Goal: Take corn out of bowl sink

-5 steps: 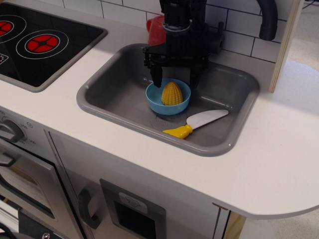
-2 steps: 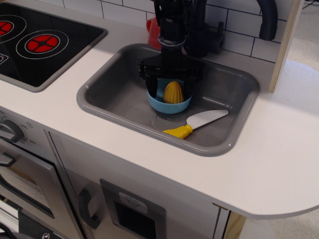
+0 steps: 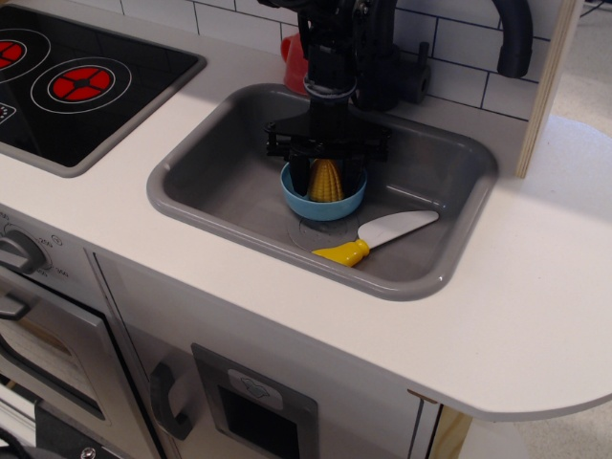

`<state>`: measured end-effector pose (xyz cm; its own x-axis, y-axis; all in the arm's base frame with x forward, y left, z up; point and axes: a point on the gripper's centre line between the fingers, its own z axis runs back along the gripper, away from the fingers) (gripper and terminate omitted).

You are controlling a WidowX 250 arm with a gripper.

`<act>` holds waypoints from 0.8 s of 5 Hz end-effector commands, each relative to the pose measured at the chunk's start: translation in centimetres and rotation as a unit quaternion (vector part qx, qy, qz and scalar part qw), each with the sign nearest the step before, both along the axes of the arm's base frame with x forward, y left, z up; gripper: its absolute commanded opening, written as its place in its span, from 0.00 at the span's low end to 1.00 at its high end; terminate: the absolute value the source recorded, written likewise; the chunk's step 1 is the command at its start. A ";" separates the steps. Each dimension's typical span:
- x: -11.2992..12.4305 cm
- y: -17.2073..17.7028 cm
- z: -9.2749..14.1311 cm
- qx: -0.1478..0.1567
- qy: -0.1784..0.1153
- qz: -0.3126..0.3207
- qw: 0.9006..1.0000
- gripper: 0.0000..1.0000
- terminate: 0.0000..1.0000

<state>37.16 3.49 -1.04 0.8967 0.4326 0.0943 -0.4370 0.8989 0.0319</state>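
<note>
End effector (image 3: 326, 180) straddling corn (image 3: 326, 182), seemingly gripped, in bowl (image 3: 322, 204), sink (image 3: 220, 172)

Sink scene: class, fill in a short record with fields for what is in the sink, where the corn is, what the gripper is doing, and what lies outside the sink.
sink: grey basin set in a white counter
bowl: blue, upright on the sink floor
corn: yellow, standing in the bowl, not lifted out
gripper: lowered into the bowl, one finger on each side of the corn; contact cannot be told
knife: yellow handle, lying flat in the sink to the right of the bowl, apart from it
red cup: behind the sink, partly hidden by the arm
stovetop: left of the sink
</note>
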 end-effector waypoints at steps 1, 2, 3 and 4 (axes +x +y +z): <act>1.1 0.8 2.8 -0.003 -0.040 0.015 0.999 0.00 0.00; 1.0 1.1 4.5 -0.010 -0.057 0.029 0.998 0.00 0.00; 1.1 1.1 7.5 -0.018 -0.083 0.071 0.994 0.00 0.00; 0.9 0.6 9.3 -0.019 -0.098 0.087 0.991 0.00 0.00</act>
<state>37.43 3.60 5.73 0.7949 0.5827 0.1691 -0.5808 0.8114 -0.0658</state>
